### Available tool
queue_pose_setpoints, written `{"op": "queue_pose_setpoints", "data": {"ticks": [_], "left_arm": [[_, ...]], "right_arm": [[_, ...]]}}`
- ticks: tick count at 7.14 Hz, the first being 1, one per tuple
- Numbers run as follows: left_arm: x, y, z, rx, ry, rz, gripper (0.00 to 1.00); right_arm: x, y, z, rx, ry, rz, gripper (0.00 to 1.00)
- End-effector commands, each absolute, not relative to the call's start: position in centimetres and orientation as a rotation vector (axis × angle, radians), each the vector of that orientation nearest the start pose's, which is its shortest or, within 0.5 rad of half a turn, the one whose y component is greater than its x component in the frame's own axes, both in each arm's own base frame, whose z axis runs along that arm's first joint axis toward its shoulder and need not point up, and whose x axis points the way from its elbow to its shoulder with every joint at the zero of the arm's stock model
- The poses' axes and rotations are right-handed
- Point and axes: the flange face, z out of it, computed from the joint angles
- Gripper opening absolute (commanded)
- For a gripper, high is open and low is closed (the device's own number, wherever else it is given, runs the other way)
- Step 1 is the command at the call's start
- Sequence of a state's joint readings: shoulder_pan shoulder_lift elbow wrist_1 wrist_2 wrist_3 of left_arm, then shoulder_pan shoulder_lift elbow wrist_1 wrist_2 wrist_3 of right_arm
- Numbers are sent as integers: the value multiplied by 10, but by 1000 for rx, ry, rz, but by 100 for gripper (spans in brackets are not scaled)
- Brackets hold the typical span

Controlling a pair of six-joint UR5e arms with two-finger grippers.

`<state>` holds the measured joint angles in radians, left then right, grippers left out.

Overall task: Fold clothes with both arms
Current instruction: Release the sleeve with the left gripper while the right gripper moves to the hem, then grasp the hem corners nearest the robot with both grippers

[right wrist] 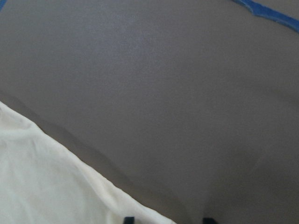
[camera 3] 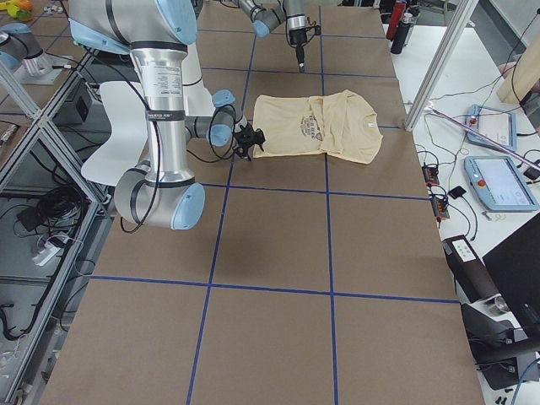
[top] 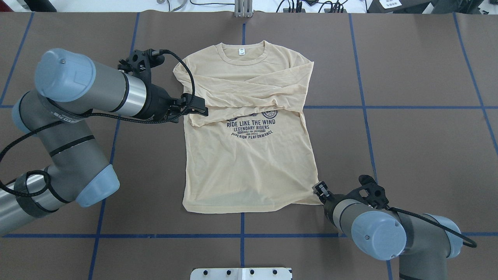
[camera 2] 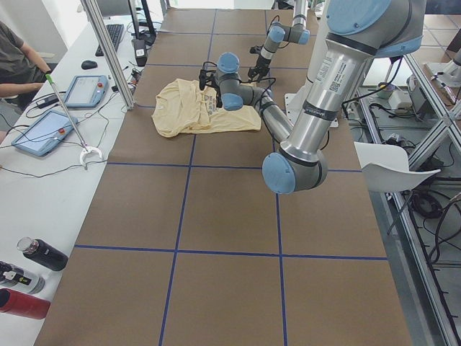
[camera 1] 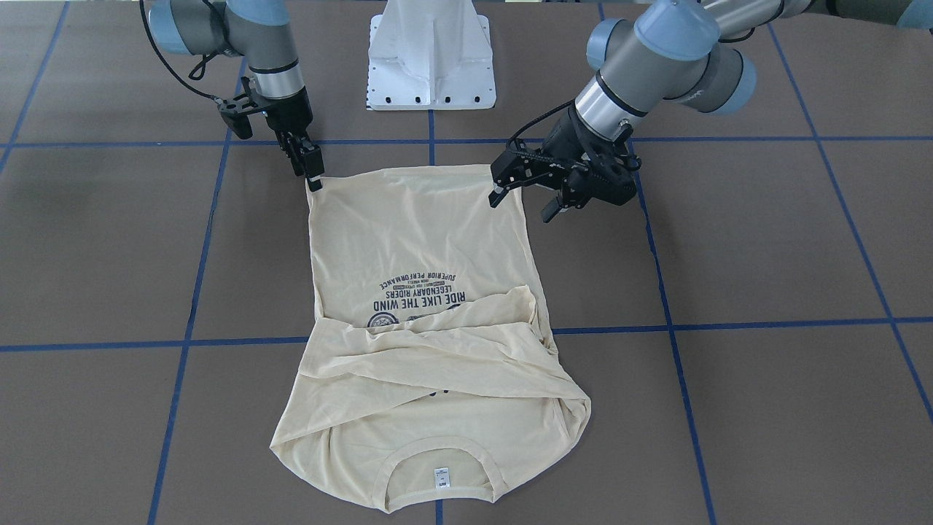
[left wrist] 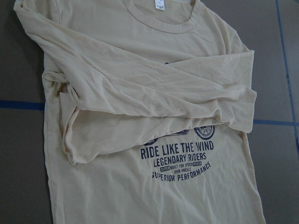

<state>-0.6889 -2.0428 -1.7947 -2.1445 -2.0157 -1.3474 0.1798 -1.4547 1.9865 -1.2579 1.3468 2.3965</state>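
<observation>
Overhead exterior shows the shirt (top: 249, 163) flat on the table (top: 408, 136), straight out from the base (top: 241, 273). Its hem is toward the base and its neck (top: 243, 59) on the far side. The print (top: 251, 127) faces up, and both sleeves (top: 249, 83) are folded across the chest, beyond the print from the base.

The right gripper (top: 320, 189) is low at the hem corner nearest the base on the robot's right, touching the cloth. In its wrist view the two fingertips stand apart, and the shirt's edge reaches in between them.

The left gripper (camera 1: 522, 206) hangs above the shirt on the base's other side, clear of the cloth. Its fingers are spread and hold nothing, and its wrist view looks down on the sleeves and print.
</observation>
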Motion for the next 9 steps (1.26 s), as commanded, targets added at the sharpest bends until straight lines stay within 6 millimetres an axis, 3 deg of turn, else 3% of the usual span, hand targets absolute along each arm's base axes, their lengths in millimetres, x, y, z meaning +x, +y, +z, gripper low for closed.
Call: {"op": "queue_pose_setpoints", "data": {"ticks": [1, 3, 4, 5, 6, 9], "left_arm": [[415, -459, 223, 195, 1281, -126, 98], [419, -457, 227, 116, 1284, -221, 98], [405, -446, 249, 61, 1269, -323, 98], [417, -414, 263, 70, 1247, -395, 97], [443, -383, 282, 65, 1185, -451, 93], [506, -293, 310, -29, 1097, -466, 82]], "right_arm": [[-488, -246, 373, -75, -911, 1031, 0], [-476, -245, 365, -86, -930, 1032, 0], [-462, -242, 368, -86, -925, 1030, 0], [-455, -240, 371, -87, -919, 1029, 0], [-453, -240, 371, -87, -919, 1029, 0], [-454, -238, 369, -91, -921, 1025, 0]]}}
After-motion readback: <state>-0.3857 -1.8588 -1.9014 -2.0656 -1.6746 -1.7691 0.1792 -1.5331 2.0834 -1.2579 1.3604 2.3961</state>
